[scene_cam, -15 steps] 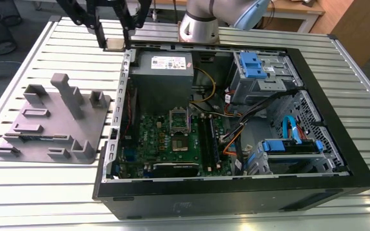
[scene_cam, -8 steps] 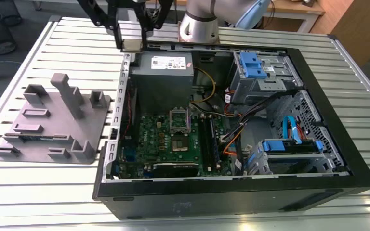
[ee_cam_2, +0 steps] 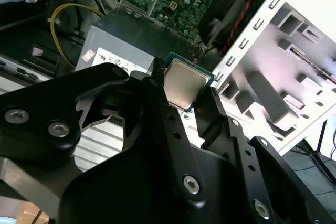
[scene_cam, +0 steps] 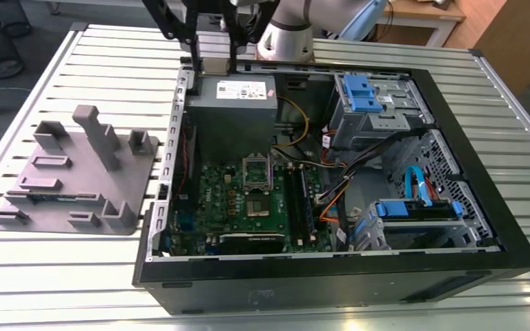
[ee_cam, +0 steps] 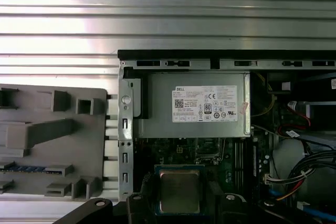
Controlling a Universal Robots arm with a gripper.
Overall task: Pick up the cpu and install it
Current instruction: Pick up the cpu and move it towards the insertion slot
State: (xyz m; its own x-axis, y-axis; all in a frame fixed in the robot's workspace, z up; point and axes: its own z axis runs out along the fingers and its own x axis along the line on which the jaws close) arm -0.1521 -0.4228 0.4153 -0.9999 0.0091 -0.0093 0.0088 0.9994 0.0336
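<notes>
Black finger links of my gripper (ee_cam_2: pixel 185 97) fill the foreground of the second wrist view. The jaws are clenched on the cpu (ee_cam_2: pixel 184 81), one fingertip on each of two opposite edges. The chip's silver-grey lid faces the lens, with a green rim of board showing round it.

The first wrist view shows the cpu (ee_cam: pixel 179 191) held aloft over the open computer case (scene_cam: pixel 339 272). It is near the grey metal box with the white label (ee_cam: pixel 194 106) and touches nothing but my fingertips. The socket (scene_cam: pixel 263 202) on the motherboard (scene_cam: pixel 232 210) lies lower in the case, with no chip seated in it. The grey plastic tray (scene_cam: pixel 72 179) stands outside the case, on the slatted table (scene_cam: pixel 44 276).

Handling, as I judge it:
- The chip is light, thin and stiff.
- The polished lid is likely slippery.
- The contacts underneath are delicate and bear no rubbing.
- Opposite edges are the sound place to hold, keeping both faces free.
- Modest pressure should do, and the chip is best kept flat.
</notes>
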